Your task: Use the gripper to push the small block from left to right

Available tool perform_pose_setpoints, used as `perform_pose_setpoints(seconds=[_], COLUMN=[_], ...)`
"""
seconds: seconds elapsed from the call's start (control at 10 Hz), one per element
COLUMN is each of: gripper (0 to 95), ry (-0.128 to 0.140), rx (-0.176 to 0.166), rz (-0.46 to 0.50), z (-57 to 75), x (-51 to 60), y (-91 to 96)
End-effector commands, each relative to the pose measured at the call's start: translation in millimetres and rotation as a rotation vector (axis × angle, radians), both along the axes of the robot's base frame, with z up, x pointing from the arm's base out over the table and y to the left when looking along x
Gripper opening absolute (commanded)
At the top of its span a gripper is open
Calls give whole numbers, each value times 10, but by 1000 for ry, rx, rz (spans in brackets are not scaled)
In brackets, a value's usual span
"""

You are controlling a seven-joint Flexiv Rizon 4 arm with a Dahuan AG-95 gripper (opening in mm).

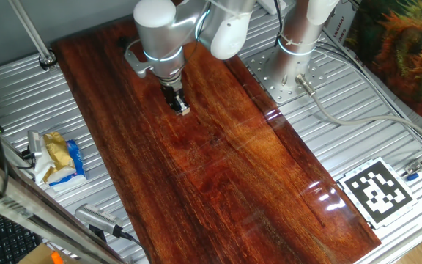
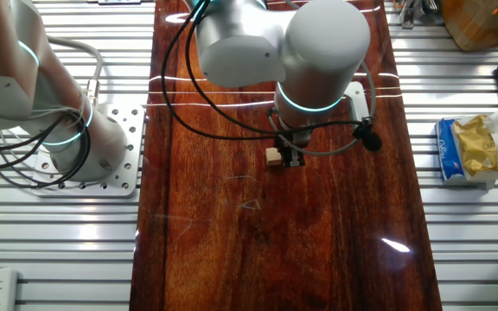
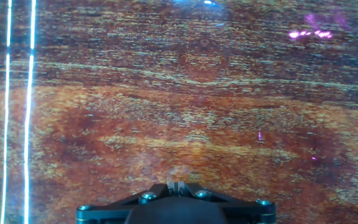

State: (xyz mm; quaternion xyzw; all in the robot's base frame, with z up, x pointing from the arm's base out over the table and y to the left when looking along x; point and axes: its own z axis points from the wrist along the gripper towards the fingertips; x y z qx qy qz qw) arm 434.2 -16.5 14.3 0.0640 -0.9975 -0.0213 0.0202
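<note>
The small block is a tiny pale tan cube on the dark red wooden board. It touches the tip of my gripper, on its right side in this view. In the other fixed view the block sits just left of the gripper. The black fingers are pressed together with nothing between them, low over the board. In the hand view only the closed finger bases show above the wood grain; the block is out of sight there.
A yellow, white and blue packet lies on the metal table beside the board. A white upright post with cables stands on a perforated plate at the back. A black-and-white marker tag lies near the board's corner.
</note>
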Motion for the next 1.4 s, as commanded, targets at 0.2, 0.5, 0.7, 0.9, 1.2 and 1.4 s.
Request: perform_pose_setpoints(seconds=[0.2, 0.5, 0.7, 0.9, 1.2, 1.4], gripper=[0, 0, 0, 0, 0, 0], ry=[-2, -1, -2, -2, -3, -11], rx=[-10, -10, -11, -8, -7, -7], rz=[14, 20, 21, 19, 11, 4], z=[5, 29, 32, 31, 31, 37], x=[-35, -72, -85, -85, -85, -65], y=[-20, -83, -97, -97, -97, -104])
